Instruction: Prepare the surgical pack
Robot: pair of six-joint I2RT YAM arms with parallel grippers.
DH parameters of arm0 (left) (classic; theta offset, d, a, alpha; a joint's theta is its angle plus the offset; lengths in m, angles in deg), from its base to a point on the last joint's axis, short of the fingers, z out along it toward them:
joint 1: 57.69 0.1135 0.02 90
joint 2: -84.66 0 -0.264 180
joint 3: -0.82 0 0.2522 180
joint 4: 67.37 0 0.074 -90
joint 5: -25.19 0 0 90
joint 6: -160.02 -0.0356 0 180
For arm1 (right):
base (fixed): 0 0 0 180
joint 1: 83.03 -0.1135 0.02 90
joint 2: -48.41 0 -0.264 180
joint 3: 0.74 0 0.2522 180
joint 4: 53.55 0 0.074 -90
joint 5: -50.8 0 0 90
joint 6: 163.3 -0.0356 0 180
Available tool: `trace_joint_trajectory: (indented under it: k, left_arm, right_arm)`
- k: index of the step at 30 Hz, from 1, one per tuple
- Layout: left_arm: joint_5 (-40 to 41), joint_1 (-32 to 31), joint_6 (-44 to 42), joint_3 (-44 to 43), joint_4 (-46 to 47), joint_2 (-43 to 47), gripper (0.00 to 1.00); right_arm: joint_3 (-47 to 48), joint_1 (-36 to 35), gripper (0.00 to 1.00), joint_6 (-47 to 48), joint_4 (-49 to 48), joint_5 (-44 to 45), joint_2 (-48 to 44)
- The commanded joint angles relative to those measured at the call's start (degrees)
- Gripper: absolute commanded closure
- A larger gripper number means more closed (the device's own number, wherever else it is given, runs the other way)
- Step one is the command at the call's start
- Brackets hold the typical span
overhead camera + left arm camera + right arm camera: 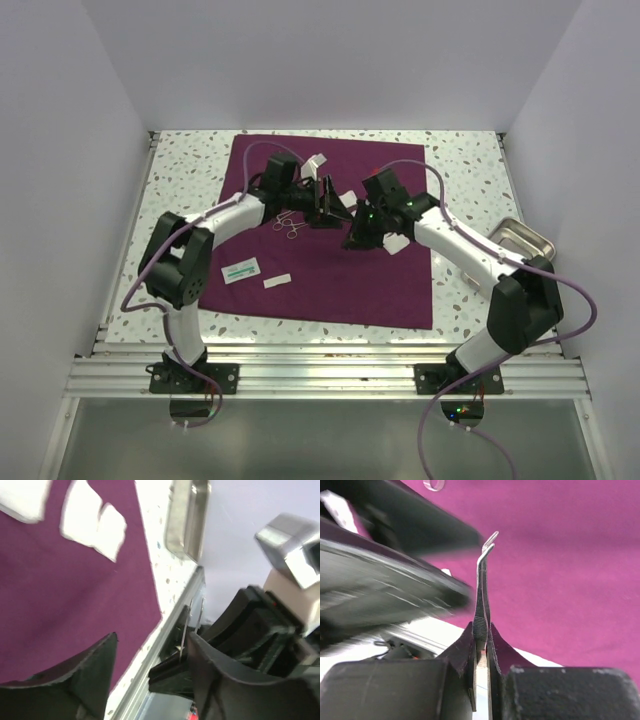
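Forceps [481, 590] clenched in right gripper [481, 628], tips at 12 o'clock; left gripper [152, 640] released, empty; drape [570, 580] lies flat beneath both.

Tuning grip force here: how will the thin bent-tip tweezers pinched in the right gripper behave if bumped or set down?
The tweezers look like thin steel, so probably light and springy. Pinched narrowly by the right gripper, the smooth metal may pivot if bumped. Flat-sided, they likely won't roll on the drape.
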Motion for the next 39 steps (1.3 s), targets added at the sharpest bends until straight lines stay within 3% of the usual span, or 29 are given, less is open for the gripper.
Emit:
trace_joint_trajectory:
  k: [1,2,5,8,13,19,23,27,30,34,39]
  left_arm:
    - [8.2,2.9,-14.8,-8.5,-12.7,1.1,0.37]
    - [10.9,3.6,-17.7,-10.0,-19.4,0.8,0.33]
    - [22.0,5.4,-27.5,-13.0,-26.3,0.9,0.32]
    - [28.6,5.8,-32.6,-13.2,-28.2,1.0,0.32]
    - [33.1,5.8,-35.3,-10.1,-26.6,0.6,0.35]
    - [34.6,4.8,-38.0,-11.7,-26.6,-2.4,0.37]
    - [38.1,2.5,-40.8,-13.8,-27.3,-3.6,0.37]
    - [39.6,0.5,-44.0,-14.5,-27.8,-5.5,0.36]
    - [42.2,-1.0,-46.4,-15.9,-28.2,-6.9,0.35]
    - [46.8,-2.7,-48.8,-18.1,-28.0,-9.2,0.36]
    - [52.0,-5.0,-51.6,-20.5,-26.5,-12.5,0.45]
  right_arm:
    - [1.3,1.8,1.0,0.9,7.1,4.7,0.0]
    - [1.1,2.9,1.0,1.1,8.2,5.2,-0.2]
    - [-0.2,9.8,1.0,3.5,15.0,9.0,-1.9]
    - [-3.1,20.4,1.0,7.2,20.3,14.4,-5.0]
    - [-3.5,37.9,1.0,13.7,23.9,25.2,-6.1]
    - [-3.2,49.2,1.0,19.6,21.2,28.1,0.7]
    - [-1.3,50.8,0.95,21.7,21.1,28.9,5.3]
    - [-0.7,51.8,0.56,23.7,20.3,27.5,6.6]
    - [0.8,51.7,0.42,24.3,21.6,26.2,6.2]
    - [3.6,48.2,0.37,24.3,24.3,24.2,3.2]
    - [5.8,41.4,0.37,23.9,27.1,20.1,0.0]
